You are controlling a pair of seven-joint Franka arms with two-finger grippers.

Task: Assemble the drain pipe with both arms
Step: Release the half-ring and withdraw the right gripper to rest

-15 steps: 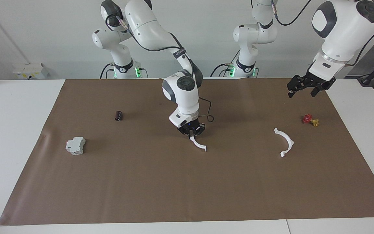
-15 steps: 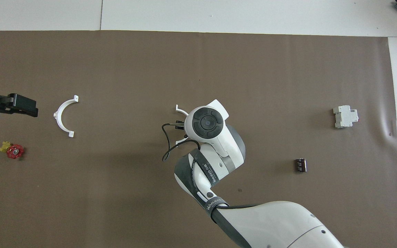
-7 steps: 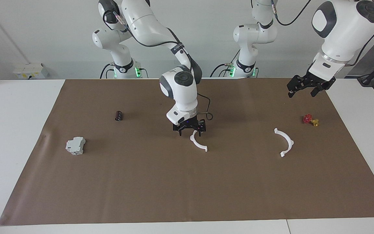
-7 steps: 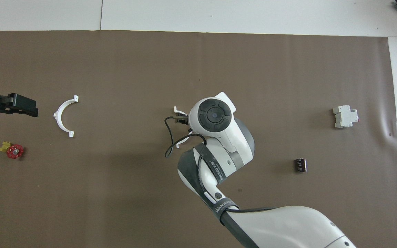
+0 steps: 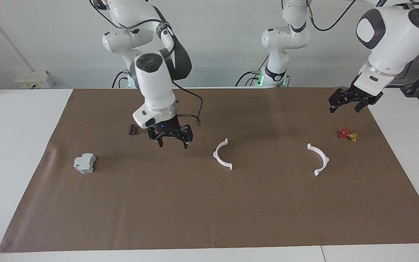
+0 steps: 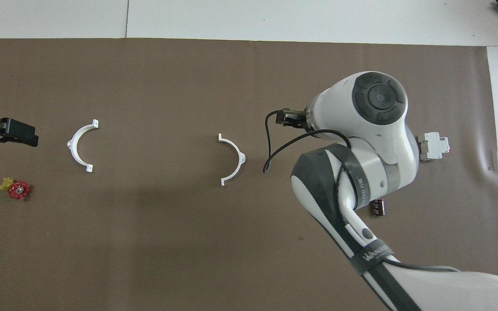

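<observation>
Right pincer [image 5: 172, 140] spread, empty, above table [image 5: 158, 203]; black cylinder [image 5: 132, 129] well away on the mat below, white half-ring [image 5: 221, 155] near; left pincer [image 5: 347, 103] spread.

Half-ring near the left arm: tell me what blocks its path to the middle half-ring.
Nothing visible does. Only bare brown mat lies between that half-ring and the middle half-ring; the red valve sits off that line.

Brown paper mat [image 5: 209, 211] covers most of the white table [image 5: 16, 153].

Landmark: grey-white boxy block [image 5: 84, 163], resting on the mat toward the right arm's end.

Small black cylinder [image 5: 133, 129] lies on the mat, nearer to the robots than the block, well apart from it.

Red-and-yellow valve piece [image 5: 347, 134] sits on the mat toward the left arm's end, well apart from the block.
</observation>
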